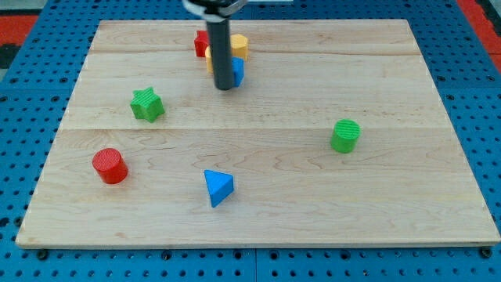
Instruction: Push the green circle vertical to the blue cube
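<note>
Looking at the wooden board (258,211), you find my tip (224,87) near the view's top, pressed against the blue cube (237,70) (it carries nothing, being a bare rod). The green circle (345,135) stands well apart toward the view's right. A yellow block (238,45) and a red block (201,43) crowd behind the rod.

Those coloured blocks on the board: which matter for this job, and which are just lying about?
In the job:
green circle
blue cube, partly hidden behind my tip

Lying about:
green star
red cylinder
blue triangle
yellow block
red block
</note>
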### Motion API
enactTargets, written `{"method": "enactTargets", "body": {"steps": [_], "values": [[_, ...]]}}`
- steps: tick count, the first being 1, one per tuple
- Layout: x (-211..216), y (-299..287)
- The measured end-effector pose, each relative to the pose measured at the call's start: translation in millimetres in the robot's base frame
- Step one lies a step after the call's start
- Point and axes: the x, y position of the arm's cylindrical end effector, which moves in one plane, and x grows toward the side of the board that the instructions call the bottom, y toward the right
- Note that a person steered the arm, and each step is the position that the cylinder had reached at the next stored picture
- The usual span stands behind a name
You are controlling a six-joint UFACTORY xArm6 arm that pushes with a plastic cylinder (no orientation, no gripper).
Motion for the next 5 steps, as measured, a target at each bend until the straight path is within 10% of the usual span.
{"method": "enactTargets", "body": {"steps": [5], "values": [[0.8, 160.8]]}}
